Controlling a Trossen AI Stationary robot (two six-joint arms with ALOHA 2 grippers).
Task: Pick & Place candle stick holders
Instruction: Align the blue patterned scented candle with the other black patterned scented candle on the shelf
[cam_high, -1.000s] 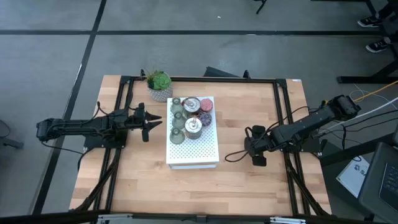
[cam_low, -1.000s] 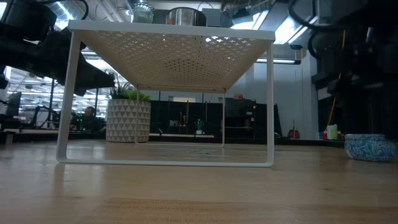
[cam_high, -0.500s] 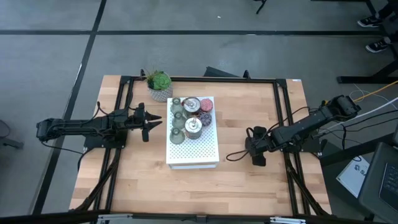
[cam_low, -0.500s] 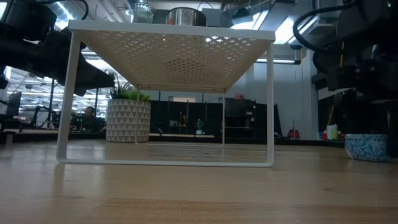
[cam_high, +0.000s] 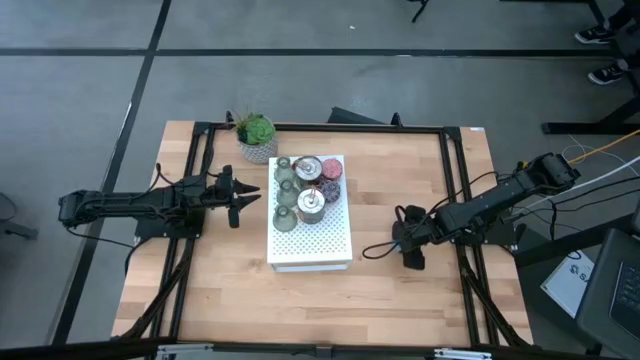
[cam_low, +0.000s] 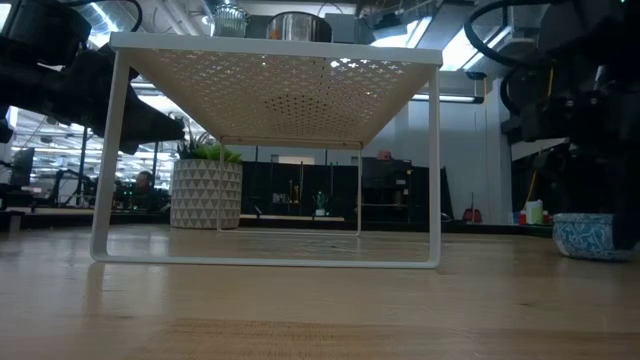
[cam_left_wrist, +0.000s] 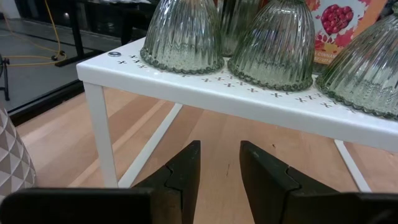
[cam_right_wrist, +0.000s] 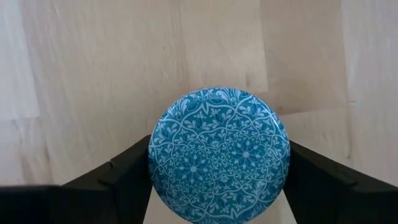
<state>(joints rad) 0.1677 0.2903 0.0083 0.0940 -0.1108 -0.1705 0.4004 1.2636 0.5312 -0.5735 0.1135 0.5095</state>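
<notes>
A round blue patterned candle stick holder (cam_right_wrist: 219, 154) stands on the wooden table at the right (cam_low: 583, 236). My right gripper (cam_right_wrist: 219, 163) points down over it and is shut on it. The gripper (cam_high: 408, 243) hides it in the high view. On the white perforated rack (cam_high: 312, 240) stand three green glass holders (cam_high: 284, 190), two silvery ones (cam_high: 311, 205) and a pink and a purple one (cam_high: 331, 180). My left gripper (cam_high: 246, 197) waits open, left of the rack, level with its legs (cam_left_wrist: 219, 180). My right gripper has the blue holder's round side wall (cam_right_wrist: 155, 163) between its two fingers, one finger on each opposite side. The fingers (cam_right_wrist: 124, 177) come from above, pointing down. The holder stands upright with its base on the table.
A green plant in a white patterned pot (cam_high: 257, 137) stands at the rack's far left corner. Bare wood lies between the rack and my right gripper and along the near edge. Black frame rails (cam_high: 455, 190) run along the table's sides.
My right gripper has sunk a little over the blue holder and its fingers have drawn in against the holder's sides; in the low view a dark finger now covers the holder's right part. The holder has stayed in place.
</notes>
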